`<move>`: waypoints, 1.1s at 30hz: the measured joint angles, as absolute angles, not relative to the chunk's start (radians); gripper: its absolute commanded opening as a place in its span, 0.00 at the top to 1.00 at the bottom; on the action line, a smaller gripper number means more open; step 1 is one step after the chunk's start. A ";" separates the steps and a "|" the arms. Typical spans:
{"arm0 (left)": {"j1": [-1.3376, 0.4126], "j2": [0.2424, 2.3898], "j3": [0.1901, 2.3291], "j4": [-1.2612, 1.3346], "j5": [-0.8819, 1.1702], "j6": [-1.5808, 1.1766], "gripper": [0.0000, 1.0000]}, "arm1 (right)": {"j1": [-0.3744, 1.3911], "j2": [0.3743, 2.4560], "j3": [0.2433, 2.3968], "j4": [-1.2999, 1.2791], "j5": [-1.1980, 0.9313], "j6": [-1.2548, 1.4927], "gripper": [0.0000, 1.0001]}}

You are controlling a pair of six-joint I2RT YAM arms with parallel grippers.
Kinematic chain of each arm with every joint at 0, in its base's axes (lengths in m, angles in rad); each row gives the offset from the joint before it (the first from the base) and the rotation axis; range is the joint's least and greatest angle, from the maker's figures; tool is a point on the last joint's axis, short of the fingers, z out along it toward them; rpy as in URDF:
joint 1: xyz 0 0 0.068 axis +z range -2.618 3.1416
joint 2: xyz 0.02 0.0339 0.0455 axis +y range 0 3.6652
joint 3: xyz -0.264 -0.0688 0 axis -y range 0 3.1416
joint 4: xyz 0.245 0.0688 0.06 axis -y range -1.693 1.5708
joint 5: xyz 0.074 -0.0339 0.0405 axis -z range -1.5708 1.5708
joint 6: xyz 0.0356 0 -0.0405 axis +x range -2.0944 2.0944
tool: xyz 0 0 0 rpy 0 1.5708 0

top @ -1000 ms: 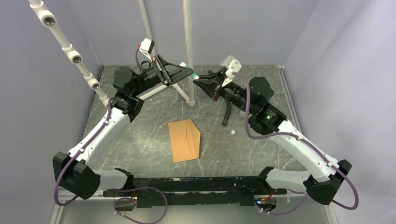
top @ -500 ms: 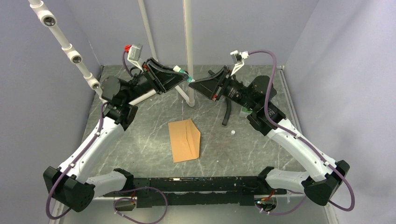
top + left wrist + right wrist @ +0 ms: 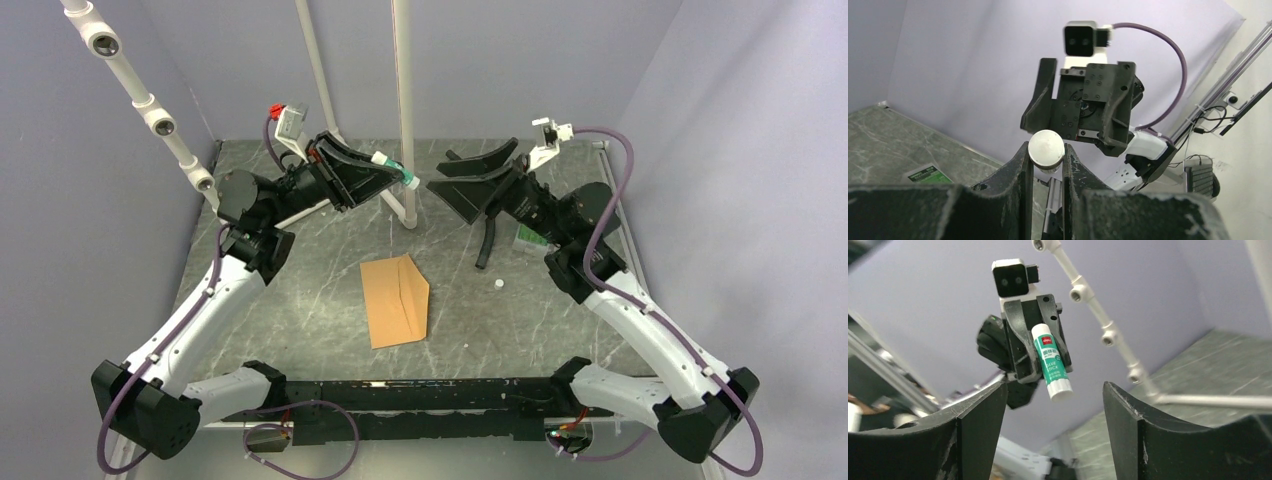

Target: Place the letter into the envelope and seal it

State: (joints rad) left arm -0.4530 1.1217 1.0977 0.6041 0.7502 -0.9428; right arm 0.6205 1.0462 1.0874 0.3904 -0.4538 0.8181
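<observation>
Even, soft light (near edges blurred)

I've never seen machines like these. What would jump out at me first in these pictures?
The left tool is raised over the far middle of the table and is shut on a green-and-white glue stick. The right tool faces it with its fingers spread wide and nothing between them. Nearer the arm bases, an orange-brown envelope lies flat on the grey marbled surface.
</observation>
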 measured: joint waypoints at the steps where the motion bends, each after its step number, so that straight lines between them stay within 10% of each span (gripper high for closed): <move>1: -0.453 1.121 1.097 0.604 0.748 -0.957 0.98 | 0.624 1.032 1.087 0.382 -0.450 0.747 0.26; 24: -0.453 1.135 1.114 0.625 0.816 -1.102 0.98 | 0.842 1.055 1.197 0.176 -0.360 -0.270 0.50; 33: -0.449 1.155 1.134 0.640 0.827 -1.089 0.98 | 0.856 1.067 1.201 0.165 -0.337 -0.268 0.97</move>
State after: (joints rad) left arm -0.4488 1.1549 1.1339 0.6399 0.8272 -1.0889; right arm 0.8562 1.0672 1.2011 0.1650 -0.3370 -0.2680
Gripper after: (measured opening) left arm 0.228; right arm 0.218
